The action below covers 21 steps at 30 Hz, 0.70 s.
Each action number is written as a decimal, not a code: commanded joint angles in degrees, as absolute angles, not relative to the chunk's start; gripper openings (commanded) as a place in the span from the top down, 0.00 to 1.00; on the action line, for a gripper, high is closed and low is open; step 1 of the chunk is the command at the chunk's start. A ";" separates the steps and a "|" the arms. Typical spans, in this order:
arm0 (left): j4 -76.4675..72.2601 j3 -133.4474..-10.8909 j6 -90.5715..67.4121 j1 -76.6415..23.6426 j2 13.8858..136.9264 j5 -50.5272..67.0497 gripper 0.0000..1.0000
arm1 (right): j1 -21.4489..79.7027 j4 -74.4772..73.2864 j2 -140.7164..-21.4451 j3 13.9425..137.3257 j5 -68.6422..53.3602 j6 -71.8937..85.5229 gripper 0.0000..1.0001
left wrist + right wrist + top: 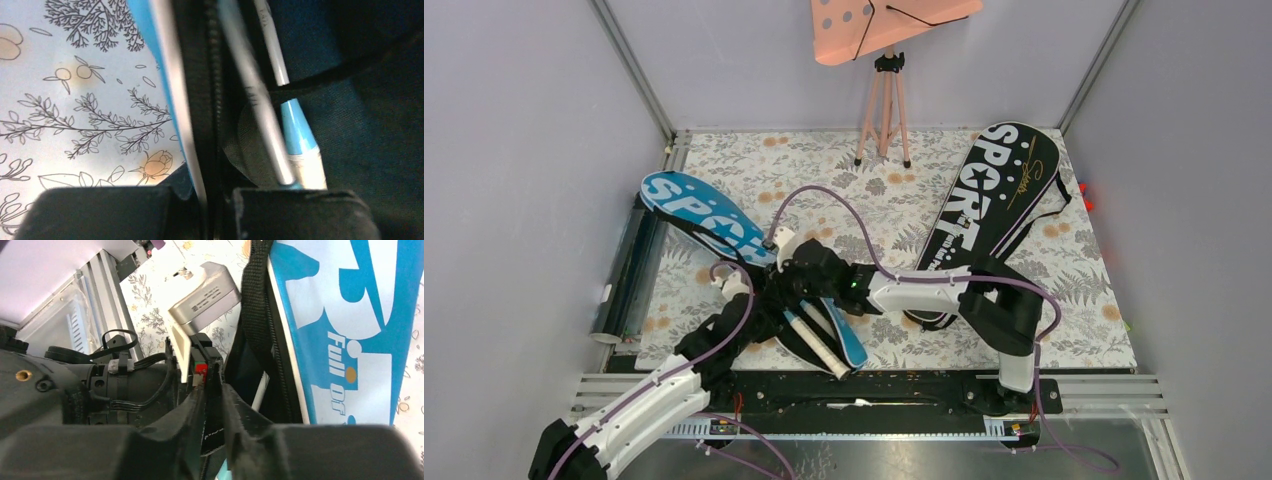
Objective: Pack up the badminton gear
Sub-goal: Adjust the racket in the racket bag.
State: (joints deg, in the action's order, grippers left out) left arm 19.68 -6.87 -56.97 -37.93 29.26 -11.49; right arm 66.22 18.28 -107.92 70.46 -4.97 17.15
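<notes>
Looking down on a worktop (1084,330) dressed in a pale floral print, boxed in by plain grey walls (514,150) and aluminium corner posts. At the far edge, a pink perforated board (874,25) on tripod legs (884,110). Along the left edge, a long black tube (629,270) lying flat. Towards the far right corner, a black racket-shaped bag lettered SPORT (994,190), running diagonally back towards the middle. From the far left down to the near edge at centre, a blue racket-shaped bag lettered SPORT (694,210), with white racket handles (819,350) sticking out of its near end.

Left hand (220,192): pressed together, pinching the blue bag's zip edge, with a grey racket shaft (255,100) and a light-blue-and-white racket cone (300,140) just beside it inside the bag's open mouth.

Right hand (212,390): fingers drawn close, with a strip of the blue bag's black edging between them; cannot tell whether actually clamped on it. Nearly touching the left hand over the bag's middle.
</notes>
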 commanded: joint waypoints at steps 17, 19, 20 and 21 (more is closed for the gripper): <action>25.33 -17.14 -44.60 -40.55 23.49 -6.95 1.00 | 65.87 7.95 -95.75 63.85 -6.07 2.26 0.68; 26.26 -18.77 -44.41 -40.53 24.66 -7.60 1.00 | 66.39 7.34 -93.61 62.54 -6.28 0.28 0.60; 25.63 -19.07 -44.28 -40.55 25.67 -7.01 1.00 | 66.60 8.03 -91.99 61.52 -6.41 0.27 0.59; 25.10 -19.64 -44.15 -40.57 27.18 -6.16 1.00 | 66.70 8.86 -90.34 60.40 -7.02 0.73 0.58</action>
